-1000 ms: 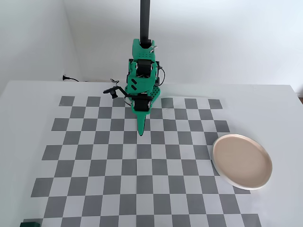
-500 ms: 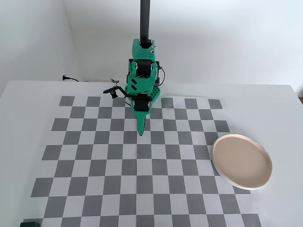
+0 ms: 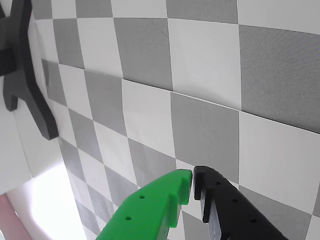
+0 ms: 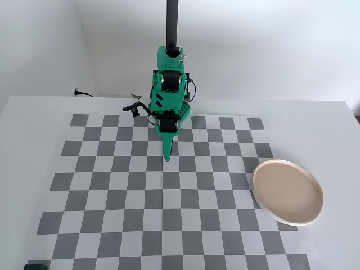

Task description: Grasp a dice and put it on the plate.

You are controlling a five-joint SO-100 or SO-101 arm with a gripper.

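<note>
Dice (image 4: 36,266): bottom-left corner of the fixed view, just off the checkerboard, ungrasped.
Gripper (image 4: 167,158): folded near its base, fingertips closed together on nothing; seemingly parked.
Plate (image 4: 288,192): far right, empty, awaiting the cube.

Checkerboard mat (image 4: 169,197) lay bare across its middle and front in the fixed view; you had open passage there. Only obstacles: the plate (image 4: 288,192) at the mat's right edge, and the dice (image 4: 36,266) at the near-left corner, partly cut by the frame. The folded arm (image 4: 169,101) and its black post (image 4: 171,25) blocked the mat's far edge.
</note>
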